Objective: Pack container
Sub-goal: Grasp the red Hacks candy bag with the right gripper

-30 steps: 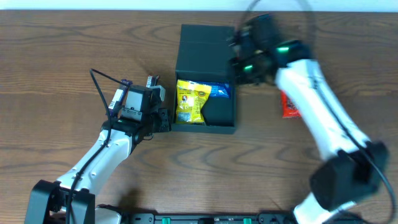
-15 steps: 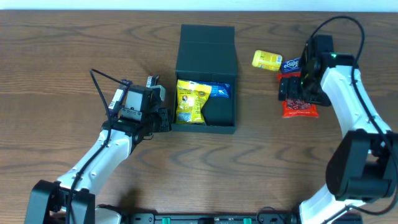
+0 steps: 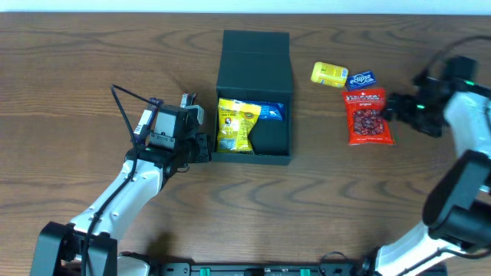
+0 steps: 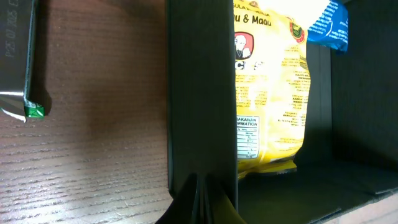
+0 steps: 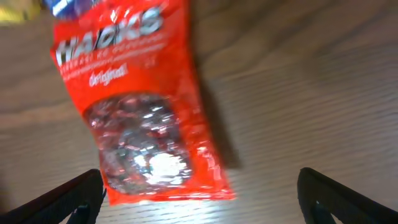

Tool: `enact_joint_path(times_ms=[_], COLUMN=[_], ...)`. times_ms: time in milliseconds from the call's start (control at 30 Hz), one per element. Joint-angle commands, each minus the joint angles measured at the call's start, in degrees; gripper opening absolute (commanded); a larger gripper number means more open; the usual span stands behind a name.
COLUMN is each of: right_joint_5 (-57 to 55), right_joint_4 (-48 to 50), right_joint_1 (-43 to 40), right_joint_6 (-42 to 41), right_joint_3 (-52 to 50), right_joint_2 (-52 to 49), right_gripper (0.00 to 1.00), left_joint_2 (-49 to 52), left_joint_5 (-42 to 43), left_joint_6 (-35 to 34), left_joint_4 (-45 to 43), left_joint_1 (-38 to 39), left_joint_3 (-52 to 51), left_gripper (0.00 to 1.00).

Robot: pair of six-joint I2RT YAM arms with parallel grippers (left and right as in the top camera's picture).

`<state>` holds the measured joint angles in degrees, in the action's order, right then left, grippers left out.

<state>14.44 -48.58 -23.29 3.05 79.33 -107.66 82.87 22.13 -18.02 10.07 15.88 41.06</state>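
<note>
Dead centre of the wooden table (image 3: 77, 61) sits the dark green container (image 3: 270, 140), lid flap (image 3: 253, 61) thrown back toward the far edge. Inside, a yellow snack packet (image 3: 235, 125) lies along the left wall, and a blue packet (image 3: 270, 113) is tucked into the far right corner. The near right part of the floor is bare. The left gripper (image 3: 201, 147) is right up against the container's left wall near the front corner, and the left wrist view shows its jaws shut on nothing beside that wall. Over on the right, the right gripper (image 3: 397, 107) sits just beside a red snack packet (image 3: 368, 116) lying flat on the table, jaws spread wide and gripping nothing. Just beyond the red packet lie a small yellow packet (image 3: 329, 74) and a blue Eclipse packet (image 3: 360, 78), side by side
</note>
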Motion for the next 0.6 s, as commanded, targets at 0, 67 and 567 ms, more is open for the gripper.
enact_joint_path(times_ms=[0, 67, 567], right_joint_5=[16.09, 19.65, 23.3], right_joint_4=[-0.07, -0.13, 4.5], right_joint_1=[-4.61, -5.77, -0.83], right_joint_6=[5.51, 6.19, 6.12], right_joint_3=[-0.39, -0.39, -0.39], right_joint_2=[-2.71, -5.18, -16.04], right_gripper=[0.99, 0.99, 0.85], left_joint_2=[0.28, 0.28, 0.28], left_joint_5=[0.63, 0.63, 0.63], left_joint_6=[-0.04, -0.04, -0.04], left_joint_4=[-0.07, -0.07, -0.04], left_joint_1=[-0.07, -0.07, -0.07], left_joint_3=[-0.2, -0.2, -0.2], left_gripper=[0.06, 0.05, 0.06])
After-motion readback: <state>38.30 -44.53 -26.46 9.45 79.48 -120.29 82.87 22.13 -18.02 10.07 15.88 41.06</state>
